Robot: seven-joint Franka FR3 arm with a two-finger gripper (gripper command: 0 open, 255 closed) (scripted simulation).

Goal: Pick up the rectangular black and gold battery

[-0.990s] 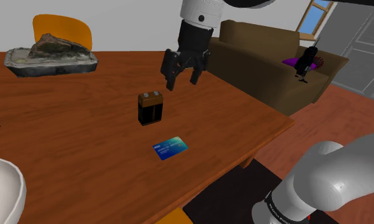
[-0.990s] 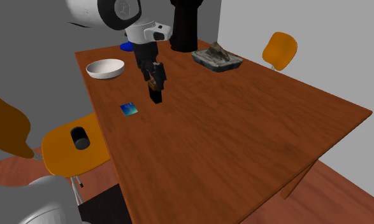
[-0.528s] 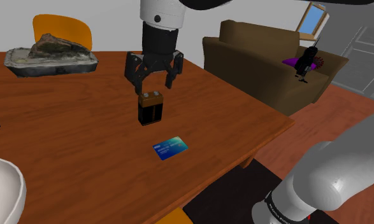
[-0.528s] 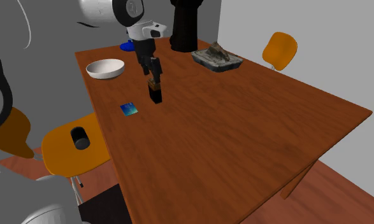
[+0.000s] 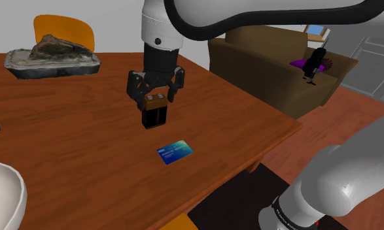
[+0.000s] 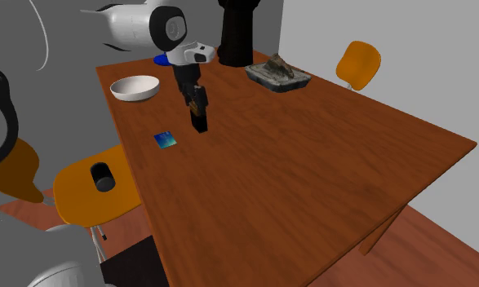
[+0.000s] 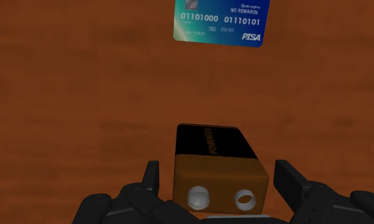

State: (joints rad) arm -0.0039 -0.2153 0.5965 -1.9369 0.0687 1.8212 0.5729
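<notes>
Currently battery (image 5: 154,114) stands upright on the table (image 5: 66,150), just far of a blue card (image 5: 175,151), jaws spread astride its gold top, not touching; judged rigid, light, smooth-sided, so pinch opposite flat sides just below the terminals.

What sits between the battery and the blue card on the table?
Nothing. A bare stretch of brown tabletop separates the battery from the blue card, clearest in the wrist view.
</notes>
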